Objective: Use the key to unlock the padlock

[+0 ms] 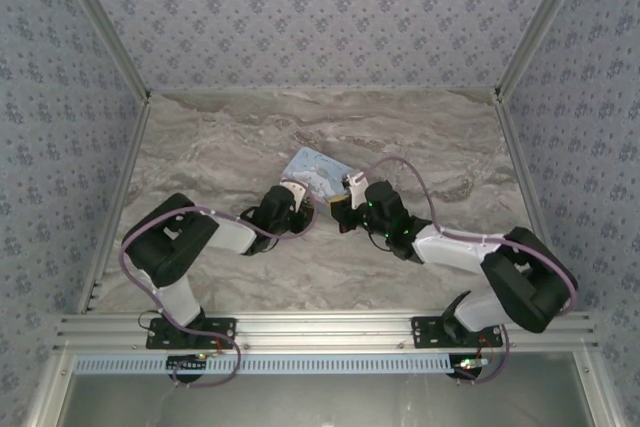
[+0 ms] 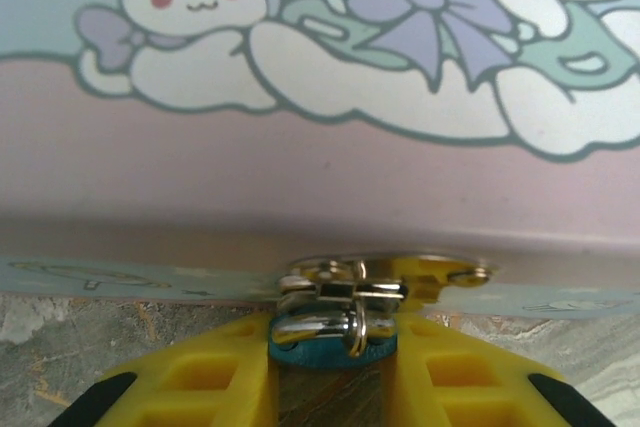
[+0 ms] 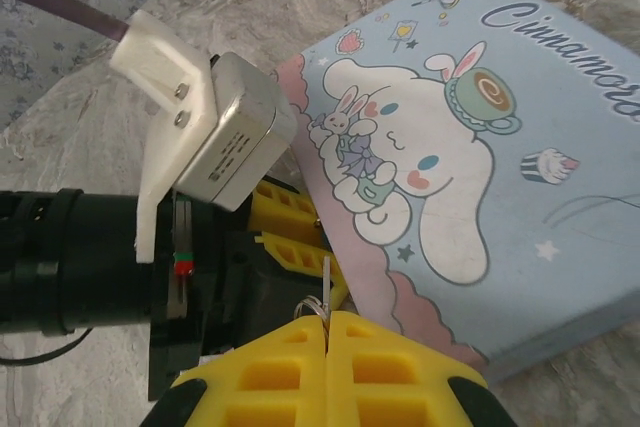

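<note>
L tool (image 2: 335, 359) grips 1 padlock (image 2: 330, 339), R tool (image 3: 327, 329) 1 key (image 3: 326, 285).

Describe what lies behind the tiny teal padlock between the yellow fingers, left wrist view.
Behind the tiny teal padlock with its chrome shackle sits the shiny hasp of the light-blue cartoon tin, whose pink printed top rises beyond. The tin's inside is covered.

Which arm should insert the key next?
Right. The right gripper is shut on the thin silver key, pointing toward the left gripper, which clamps the small bluish metal padlock beside the light-blue cartoon tin.
</note>
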Tool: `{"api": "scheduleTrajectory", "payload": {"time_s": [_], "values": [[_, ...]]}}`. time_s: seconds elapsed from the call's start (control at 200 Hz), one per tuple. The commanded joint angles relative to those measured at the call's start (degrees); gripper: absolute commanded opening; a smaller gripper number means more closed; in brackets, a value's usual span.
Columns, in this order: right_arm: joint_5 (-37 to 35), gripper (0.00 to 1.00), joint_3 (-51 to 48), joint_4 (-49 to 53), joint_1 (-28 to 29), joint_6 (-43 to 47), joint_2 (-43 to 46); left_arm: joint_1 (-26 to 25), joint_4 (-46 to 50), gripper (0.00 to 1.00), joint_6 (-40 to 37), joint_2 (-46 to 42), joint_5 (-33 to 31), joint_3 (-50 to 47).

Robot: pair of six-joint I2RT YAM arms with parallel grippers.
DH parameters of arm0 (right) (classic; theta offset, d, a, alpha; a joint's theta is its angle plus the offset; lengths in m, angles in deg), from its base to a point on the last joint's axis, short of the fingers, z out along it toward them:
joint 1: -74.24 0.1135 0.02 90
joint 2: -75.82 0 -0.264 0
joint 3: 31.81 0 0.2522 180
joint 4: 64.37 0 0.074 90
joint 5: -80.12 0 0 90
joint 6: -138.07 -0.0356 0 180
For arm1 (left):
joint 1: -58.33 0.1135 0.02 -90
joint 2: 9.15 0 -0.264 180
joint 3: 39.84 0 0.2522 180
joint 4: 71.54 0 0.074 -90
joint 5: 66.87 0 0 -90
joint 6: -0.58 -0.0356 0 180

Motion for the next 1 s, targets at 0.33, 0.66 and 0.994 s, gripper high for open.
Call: {"api": "scheduleTrajectory", "payload": {"time_s": [0.33, 0.66, 0.994], "values": [[-0.5, 0.0, -14.6, -1.2, -1.4, 5.3, 13.7, 0.1, 19.8, 0.19, 10.3, -5.8, 9.6, 7.0], [1.7, 0.0, -19.1, -3.4, -0.1, 9.6, 16.2, 0.4, 18.9, 0.17, 20.6, -7.6, 12.7, 7.9], [3.6, 0.0, -19.9, -10.9, 2.0, 10.5, 12.1, 0.4, 16.5, 0.18, 29.5, -9.6, 16.6, 8.6]]}}
